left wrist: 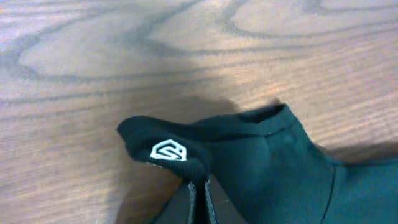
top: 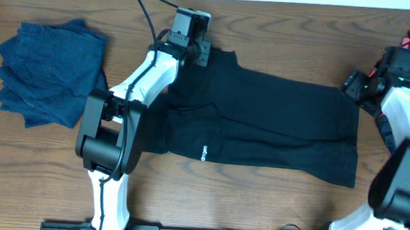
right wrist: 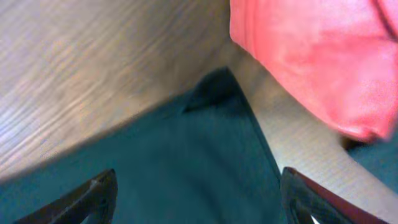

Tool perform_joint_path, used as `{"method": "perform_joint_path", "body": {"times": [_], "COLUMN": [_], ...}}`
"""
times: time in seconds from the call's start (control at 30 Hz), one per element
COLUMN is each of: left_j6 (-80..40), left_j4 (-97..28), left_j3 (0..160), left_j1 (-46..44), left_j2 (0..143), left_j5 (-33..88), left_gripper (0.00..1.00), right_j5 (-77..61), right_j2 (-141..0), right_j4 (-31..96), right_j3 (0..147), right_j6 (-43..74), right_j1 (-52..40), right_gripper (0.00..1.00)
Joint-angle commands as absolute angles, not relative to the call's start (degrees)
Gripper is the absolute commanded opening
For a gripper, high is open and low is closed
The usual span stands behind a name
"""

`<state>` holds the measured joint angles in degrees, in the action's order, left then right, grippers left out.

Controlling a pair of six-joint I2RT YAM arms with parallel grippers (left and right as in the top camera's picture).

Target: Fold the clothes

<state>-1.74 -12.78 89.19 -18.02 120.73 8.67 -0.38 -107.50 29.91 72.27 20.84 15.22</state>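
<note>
At the far left of the wooden table [top: 45,162] lies a folded pile of blue cloth [top: 47,73], well apart from the work. Beside it the left arm reaches up from the near edge to the top left corner of the black garment [top: 275,126], which lies spread flat across the middle of the table. The left claw [left wrist: 199,186] is closed tight, its fingers pressed together on the garment's edge. The fabric there is bunched and turned over just above the tips, showing a small white logo [left wrist: 168,151]. Small white lettering [top: 203,153] sits near the garment's lower left part.

At the garment's right end, the right claw [right wrist: 199,199] hangs over the top right corner with its fingers [right wrist: 99,193] spread wide, holding nothing. A coral-red piece [right wrist: 311,56] lies just beyond that corner on the table.
</note>
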Motion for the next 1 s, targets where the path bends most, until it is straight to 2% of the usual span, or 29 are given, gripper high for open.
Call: {"method": "perform_joint_path", "body": {"times": [0.0,0.3,0.33,0.37,0.43,0.5,0.97], "left_j6": [-2.7,-2.7,-2.7,-2.7,-2.7,-2.7,-2.7], "left_j4": [-15.0,-18.7,-18.8,-18.8,-18.9,-18.8,-15.2], "left_j3": [90.2,90.2,90.2,90.2,90.2,90.2,90.2], "left_j1": [-17.6,-17.6,-17.6,-17.6,-17.6,-17.6,-14.7], "left_j2": [120.2,120.2,120.2,120.2,120.2,120.2,116.1], "left_j5": [8.6,8.6,8.6,8.6,8.6,8.6,8.6], "left_gripper": [0.06,0.06,0.06,0.06,0.06,0.06,0.06], "right_j5": [1.1,1.7,1.7,1.7,1.7,1.7,1.5], "right_j2": [-111.9,-119.7,-120.0,-120.3,-120.6,-120.6,-118.6], "right_j4": [26.2,15.9,15.3,15.0,15.0,15.4,20.5], "right_j3": [72.3,72.3,72.3,72.3,72.3,72.3,76.4], "right_j6": [22.7,24.9,24.9,24.9,24.9,24.8,25.9], "right_j1": [14.9,14.9,14.9,14.9,14.9,14.9,15.7], "right_gripper": [0.79,0.74,0.68,0.57,0.23,0.01,0.01]}}
